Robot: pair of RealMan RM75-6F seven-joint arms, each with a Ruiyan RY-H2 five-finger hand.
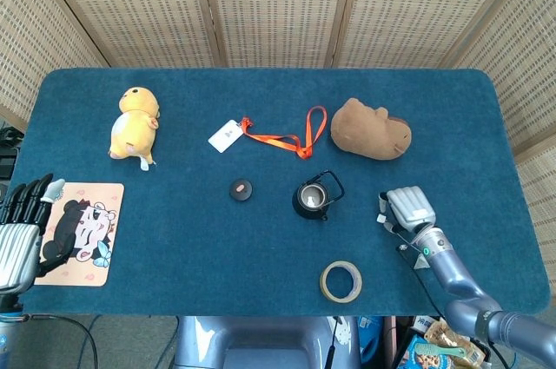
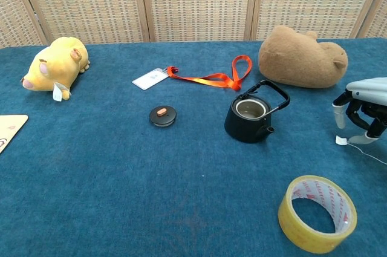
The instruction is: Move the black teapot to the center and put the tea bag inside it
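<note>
The round, glossy black teapot (image 2: 249, 121) stands lidless on the fuzzy blue tabletop (image 2: 109, 166). The right robot hand (image 2: 361, 107) arches over the small white tea bag (image 2: 341, 141), fingers apart; the left robot hand (image 1: 22, 221) is open.

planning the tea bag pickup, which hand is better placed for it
Right. The right hand hangs fingers down directly over the tea bag, beside the teapot. The left hand hovers at the left table edge by the cartoon mat.

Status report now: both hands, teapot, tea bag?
Right hand open above tea bag. Left hand open, idle. Teapot central, lid off. Nothing between.
</note>
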